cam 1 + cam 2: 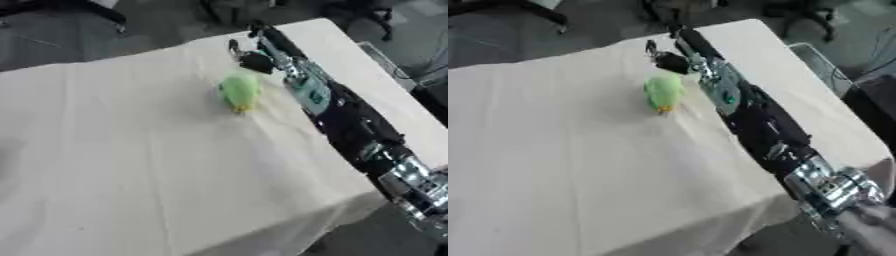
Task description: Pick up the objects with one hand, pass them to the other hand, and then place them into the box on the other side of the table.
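A small green object (241,90) with a yellow bit at its near end lies on the cream-covered table (131,150), right of the middle. My right arm reaches in from the lower right corner across the table's right side. Its hand (255,56) hovers just beyond the green object, close to its far end, with dark fingers (689,40) stretched out toward the table's far edge and the thumb (654,50) set apart to the left. Nothing is held in it. My left hand shows in neither view.
A clear-walled container (822,62) stands off the table's right edge. The cloth has soft folds near the green object. Dark chair legs and floor lie past the far edge. The table's near right corner (367,195) drops off beside my forearm.
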{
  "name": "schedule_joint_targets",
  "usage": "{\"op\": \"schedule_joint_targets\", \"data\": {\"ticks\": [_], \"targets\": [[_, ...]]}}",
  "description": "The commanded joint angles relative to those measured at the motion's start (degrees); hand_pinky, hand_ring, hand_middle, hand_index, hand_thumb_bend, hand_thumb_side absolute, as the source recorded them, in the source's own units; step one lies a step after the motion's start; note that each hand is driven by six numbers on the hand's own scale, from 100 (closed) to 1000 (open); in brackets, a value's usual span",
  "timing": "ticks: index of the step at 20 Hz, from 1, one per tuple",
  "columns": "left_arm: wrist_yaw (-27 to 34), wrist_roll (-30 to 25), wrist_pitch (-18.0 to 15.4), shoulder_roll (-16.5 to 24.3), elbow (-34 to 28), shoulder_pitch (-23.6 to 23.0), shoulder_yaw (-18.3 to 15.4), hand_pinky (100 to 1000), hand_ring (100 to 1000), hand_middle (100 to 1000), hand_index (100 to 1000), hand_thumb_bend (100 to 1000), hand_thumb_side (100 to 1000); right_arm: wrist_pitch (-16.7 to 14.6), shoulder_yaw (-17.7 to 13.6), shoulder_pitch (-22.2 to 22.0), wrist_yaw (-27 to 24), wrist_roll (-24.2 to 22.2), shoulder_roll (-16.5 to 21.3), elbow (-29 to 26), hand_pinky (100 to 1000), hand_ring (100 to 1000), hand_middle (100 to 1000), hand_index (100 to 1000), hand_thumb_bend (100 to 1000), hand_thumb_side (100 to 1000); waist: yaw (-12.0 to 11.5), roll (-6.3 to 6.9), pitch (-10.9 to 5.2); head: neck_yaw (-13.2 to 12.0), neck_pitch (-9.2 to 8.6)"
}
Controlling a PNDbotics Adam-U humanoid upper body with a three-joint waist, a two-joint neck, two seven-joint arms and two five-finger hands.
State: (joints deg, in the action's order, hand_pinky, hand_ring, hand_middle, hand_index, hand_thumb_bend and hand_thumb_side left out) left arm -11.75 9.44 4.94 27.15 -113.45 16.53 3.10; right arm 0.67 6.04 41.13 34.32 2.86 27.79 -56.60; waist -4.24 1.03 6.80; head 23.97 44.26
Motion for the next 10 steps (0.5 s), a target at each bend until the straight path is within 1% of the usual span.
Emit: {"op": "schedule_joint_targets", "data": {"ticks": [1, 3, 5, 7, 10], "targets": [[0.0, -1.2, 0.2, -0.1, -1.1, 0.1, 0.1, 709, 923, 748, 688, 259, 674, 0.9, -1.2, 1.8, 3.6, -1.9, 1.4, 3.9, 771, 895, 979, 962, 100, 815, -0.1, 0.08, -0.55, 0.6, -0.14], [-0.3, -1.7, 0.4, -0.4, -1.1, -0.2, 0.2, 709, 924, 748, 689, 257, 677, 1.0, -1.4, 2.0, 6.2, -3.2, 1.4, 5.1, 781, 898, 980, 966, 100, 805, -0.2, 0.09, -0.50, 0.6, -0.14], [-0.5, -2.1, 0.6, -0.6, -1.1, -0.3, 0.3, 710, 925, 748, 690, 255, 681, 0.4, -1.1, 2.0, 8.5, -5.2, 1.4, 5.3, 800, 899, 975, 972, 100, 788, -0.2, 0.11, -0.47, 0.6, -0.14], [-0.6, -2.5, 0.6, -0.8, -1.1, -0.3, 0.4, 711, 926, 748, 690, 253, 684, -0.5, -0.7, 2.0, 10.6, -8.0, 1.3, 5.1, 806, 899, 968, 971, 100, 812, -0.2, 0.15, -0.46, 0.8, -0.14], [-0.7, -2.9, 0.8, -1.1, -1.1, -0.4, 0.5, 711, 928, 749, 691, 252, 688, -2.1, -0.6, 1.9, 11.4, -11.9, 0.9, 4.5, 806, 897, 963, 971, 100, 850, -0.2, 0.23, -0.46, 0.9, -0.14]]}}
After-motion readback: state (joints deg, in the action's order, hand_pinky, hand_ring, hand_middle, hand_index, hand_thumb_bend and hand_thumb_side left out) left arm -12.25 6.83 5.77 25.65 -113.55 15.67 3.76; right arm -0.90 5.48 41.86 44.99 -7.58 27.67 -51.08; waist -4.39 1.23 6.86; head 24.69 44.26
